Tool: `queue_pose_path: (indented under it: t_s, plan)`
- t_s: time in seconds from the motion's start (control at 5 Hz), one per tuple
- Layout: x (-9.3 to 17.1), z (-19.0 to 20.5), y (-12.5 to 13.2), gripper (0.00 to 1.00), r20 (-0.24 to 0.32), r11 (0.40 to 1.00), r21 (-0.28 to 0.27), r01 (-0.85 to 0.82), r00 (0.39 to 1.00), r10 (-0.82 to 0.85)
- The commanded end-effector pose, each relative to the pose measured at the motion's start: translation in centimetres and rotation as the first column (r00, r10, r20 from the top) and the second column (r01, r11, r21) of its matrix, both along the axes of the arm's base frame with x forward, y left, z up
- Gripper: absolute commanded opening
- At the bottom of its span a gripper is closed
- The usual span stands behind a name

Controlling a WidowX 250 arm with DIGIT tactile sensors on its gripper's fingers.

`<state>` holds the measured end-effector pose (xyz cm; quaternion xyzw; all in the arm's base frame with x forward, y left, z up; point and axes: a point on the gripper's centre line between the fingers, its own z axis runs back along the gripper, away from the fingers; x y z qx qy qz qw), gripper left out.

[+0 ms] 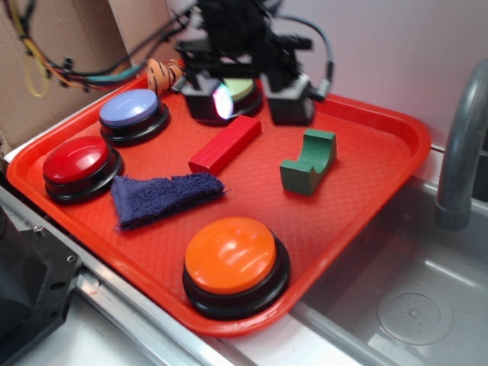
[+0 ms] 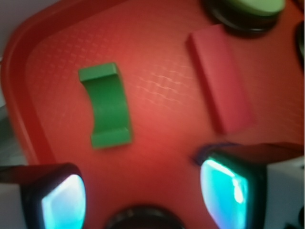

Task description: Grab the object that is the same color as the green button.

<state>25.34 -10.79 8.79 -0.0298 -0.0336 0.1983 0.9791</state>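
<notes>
End effector: the end effector (image 1: 248, 103) hangs over the middle of the red tray (image 1: 366, 183), jaws spread apart, nothing between them.
Green block: the green block (image 1: 308, 162) lies free on the tray, notch up, at about 4 o'clock from the end effector; in the wrist view (image 2: 105, 105) it sits left of center.
Green button: the green button (image 1: 240, 88) is partly hidden behind the fingers.
Red block: the red block (image 1: 226, 143) lies at 9 o'clock of the green block, apart from it.
Other items: blue button (image 1: 131, 110), red button (image 1: 76, 162), orange button (image 1: 231, 255), blue cloth (image 1: 160, 197).
</notes>
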Motion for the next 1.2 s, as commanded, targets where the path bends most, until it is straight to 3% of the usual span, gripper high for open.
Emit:
queue_pose_path:
  t_s: [0.0,0.4,0.6,0.8,1.0]
  plan:
    - [2.8,-2.6,-1.5,1.0,0.049,0.998,-0.056,0.041,0.998,-0.038]
    - [3.3,-5.2,-2.3,1.0,0.051,0.996,-0.079,0.049,0.998,-0.045]
    - [3.5,-5.6,-2.3,0.84,0.062,0.997,-0.074,0.023,0.998,-0.018]
    - [3.4,-5.6,-2.1,0.0,0.081,0.999,-0.049,-0.019,0.996,0.022]
    - [3.6,-5.3,-1.6,0.0,0.03,1.0,-0.01,0.01,1.0,-0.009]
